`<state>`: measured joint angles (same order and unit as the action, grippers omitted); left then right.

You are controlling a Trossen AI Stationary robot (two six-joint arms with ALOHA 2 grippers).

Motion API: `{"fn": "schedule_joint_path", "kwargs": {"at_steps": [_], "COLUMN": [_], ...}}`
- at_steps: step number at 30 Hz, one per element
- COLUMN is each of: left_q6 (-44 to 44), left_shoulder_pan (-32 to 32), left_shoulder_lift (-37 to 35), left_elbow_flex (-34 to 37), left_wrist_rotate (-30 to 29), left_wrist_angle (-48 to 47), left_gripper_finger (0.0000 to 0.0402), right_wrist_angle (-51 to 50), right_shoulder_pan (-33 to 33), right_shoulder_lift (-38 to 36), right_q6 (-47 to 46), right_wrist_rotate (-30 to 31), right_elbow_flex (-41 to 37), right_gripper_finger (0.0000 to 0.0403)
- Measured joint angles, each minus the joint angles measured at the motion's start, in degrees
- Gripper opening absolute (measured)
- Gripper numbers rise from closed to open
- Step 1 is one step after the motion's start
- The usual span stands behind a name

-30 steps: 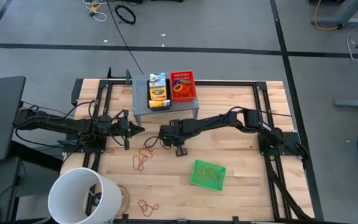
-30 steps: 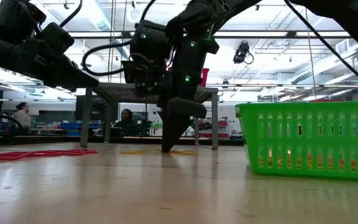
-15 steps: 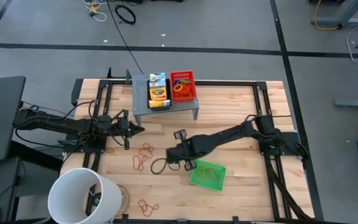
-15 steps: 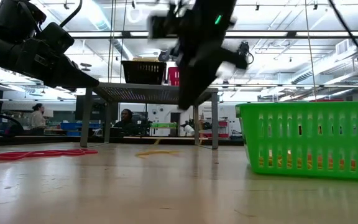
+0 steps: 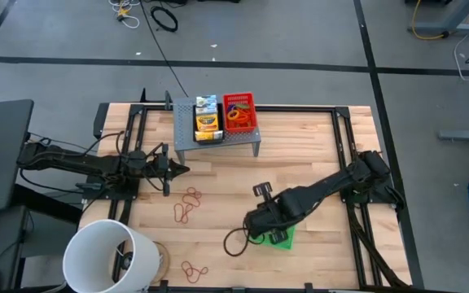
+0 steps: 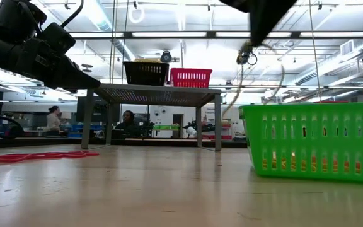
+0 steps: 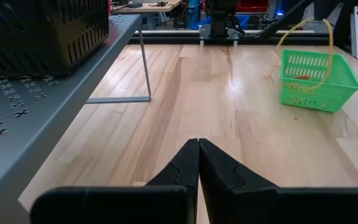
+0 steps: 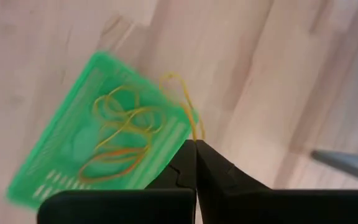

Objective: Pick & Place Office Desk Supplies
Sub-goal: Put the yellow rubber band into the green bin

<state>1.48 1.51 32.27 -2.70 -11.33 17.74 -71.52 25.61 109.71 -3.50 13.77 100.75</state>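
My right gripper hovers above the green mesh tray and is shut on a thin tan rubber band. The tray sits on the table and holds several more bands. My left gripper is shut, empty, and held level over the table's left side near the grey riser. Loose rubber bands lie on the wood. On the riser stand the red tray and the crayon box in a black tray. My right gripper pinches the rubber band between its two shut fingers, coming from above and pointing down at the tray. The stretch right at the fingertips is what it grips. The band is lifted clear, and its slack loop hangs beside the tray's left edge.
A big white bucket lies at the near-left corner, with another band beside it. The riser stands at the far middle. Bare wood lies between the riser and the green tray. People show in the room beyond the table.
My right gripper, shut on the band, has swung from just in front of the riser toward the table's near-right and risen, ending above the green tray. The band has travelled with it, its loop trailing behind. The left arm has kept still.
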Motion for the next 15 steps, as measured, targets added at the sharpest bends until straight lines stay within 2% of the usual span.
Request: {"fn": "schedule_joint_path", "kwargs": {"at_steps": [4, 9, 13, 15], "left_q6": [0.00, 0.00, 0.00, 0.05], "left_shoulder_pan": [-0.01, -0.01, -0.01, -0.01], "left_shoulder_lift": [0.02, 0.00, 0.00, 0.00], "left_elbow_flex": [0.00, 0.00, 0.00, 0.00], "left_wrist_rotate": [0.00, 0.00, 0.00, 0.00], "left_wrist_angle": [0.02, 0.00, 0.00, 0.00], "left_gripper_finger": [0.0014, 0.0014, 0.0014, 0.0014], "right_wrist_angle": [-0.66, -0.71, 0.15, 1.53], "right_shoulder_pan": [1.77, 3.92, 4.06, 4.08], "right_shoulder_lift": [0.16, 0.17, 0.17, 0.17], "right_q6": [-3.22, -5.15, -6.85, -6.78], "right_wrist_rotate": [-3.45, -4.12, -11.15, -12.68], "right_elbow_flex": [0.00, 0.00, 0.00, 0.00], "right_gripper_finger": [0.0000, 0.0000, 0.0000, 0.0000]}}
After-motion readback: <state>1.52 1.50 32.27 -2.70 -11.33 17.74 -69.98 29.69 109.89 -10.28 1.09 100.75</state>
